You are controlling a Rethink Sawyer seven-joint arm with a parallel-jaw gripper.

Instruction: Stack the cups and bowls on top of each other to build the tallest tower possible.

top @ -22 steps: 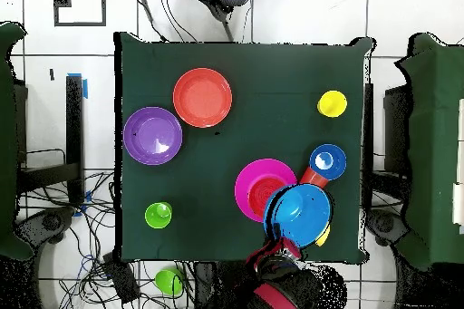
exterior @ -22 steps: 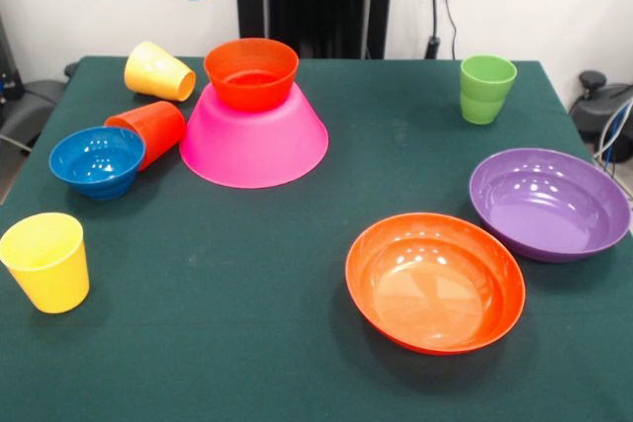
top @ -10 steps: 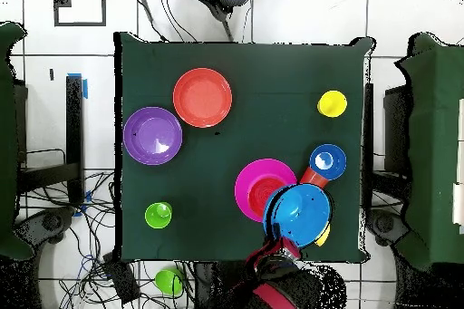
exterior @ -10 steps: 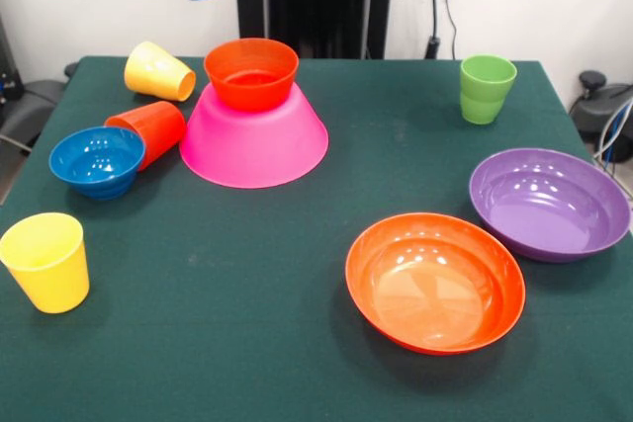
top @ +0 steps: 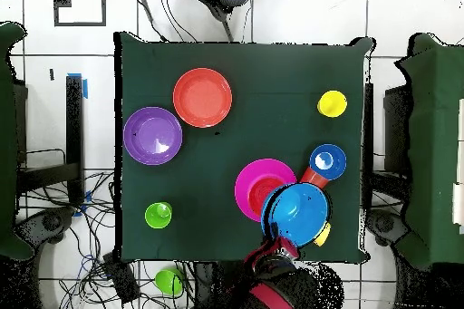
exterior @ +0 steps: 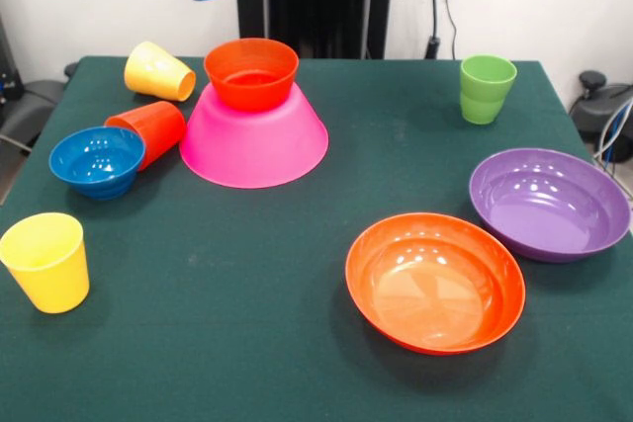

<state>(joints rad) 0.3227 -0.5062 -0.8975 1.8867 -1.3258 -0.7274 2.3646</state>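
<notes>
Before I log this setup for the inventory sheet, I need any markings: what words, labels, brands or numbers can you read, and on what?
None can be read.
The cups, such as the green cup and the upright yellow cup, are plain plastic with no print.
The bowls, such as the purple bowl and the pink bowl, carry no label.
The green tablecloth is unmarked.
</notes>
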